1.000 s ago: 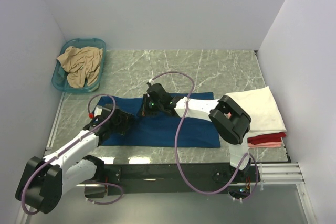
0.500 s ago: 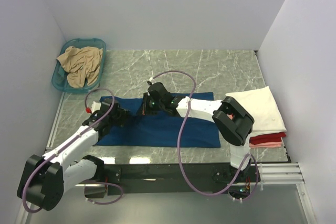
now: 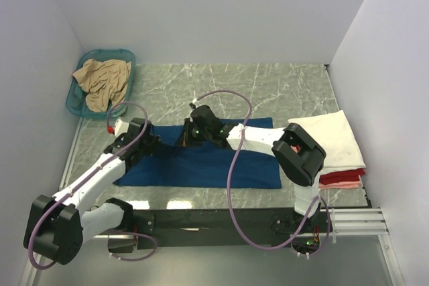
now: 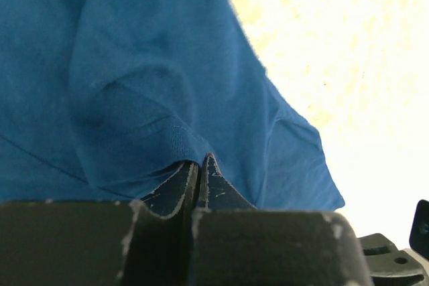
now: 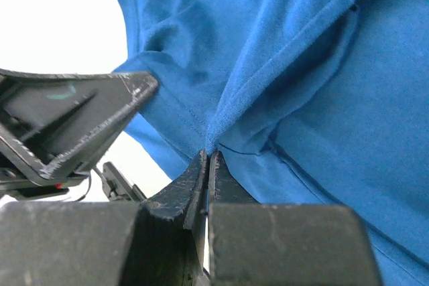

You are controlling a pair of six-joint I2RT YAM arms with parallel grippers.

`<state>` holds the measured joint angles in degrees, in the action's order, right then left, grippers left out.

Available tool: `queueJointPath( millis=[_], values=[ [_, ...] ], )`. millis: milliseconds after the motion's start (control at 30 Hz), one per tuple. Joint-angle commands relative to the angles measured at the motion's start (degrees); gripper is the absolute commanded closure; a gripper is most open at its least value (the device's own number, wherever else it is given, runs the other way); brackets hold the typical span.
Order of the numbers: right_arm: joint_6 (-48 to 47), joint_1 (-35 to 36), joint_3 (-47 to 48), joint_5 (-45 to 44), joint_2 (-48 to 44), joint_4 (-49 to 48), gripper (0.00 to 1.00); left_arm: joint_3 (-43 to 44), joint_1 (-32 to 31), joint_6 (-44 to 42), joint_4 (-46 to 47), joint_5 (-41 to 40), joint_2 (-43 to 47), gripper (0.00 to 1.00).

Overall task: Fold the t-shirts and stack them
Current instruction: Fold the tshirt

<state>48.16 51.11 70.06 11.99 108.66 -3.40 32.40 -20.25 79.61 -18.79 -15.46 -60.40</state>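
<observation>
Dark blue t-shirt (image 3: 208,165) lies flat mid-table with its long axis left-right. Left gripper (image 4: 200,164) is pinched on a hem fold at the far-left corner, and right gripper (image 5: 206,160) is pinched on the far edge. We can't make out print or neckline. A second ago the left jaws were wide; now they're clamped on cloth.

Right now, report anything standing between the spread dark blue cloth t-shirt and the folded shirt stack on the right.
No loose object: only the right arm's black elbow hangs over the gap between the dark blue cloth t-shirt and the cream-topped folded stack.
</observation>
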Motion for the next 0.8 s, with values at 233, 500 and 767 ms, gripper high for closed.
queueJointPath(
  millis=[233,500,767],
  values=[
    [-2.01,-1.80,-0.01,-1.08,-4.51,1.81,0.68,13.47,1.00,-16.50,-6.17,-9.23,-5.07,0.99],
    [-6.32,-20.48,-8.97,-5.13,-16.81,10.86,0.52,17.52,1.09,-22.66,-7.93,-8.97,-6.84,0.99],
    [-12.56,-38.09,-8.37,-11.46,-15.07,19.57,0.57,17.61,1.27,-23.80,-6.70,-5.73,-6.74,0.99]
  ],
)
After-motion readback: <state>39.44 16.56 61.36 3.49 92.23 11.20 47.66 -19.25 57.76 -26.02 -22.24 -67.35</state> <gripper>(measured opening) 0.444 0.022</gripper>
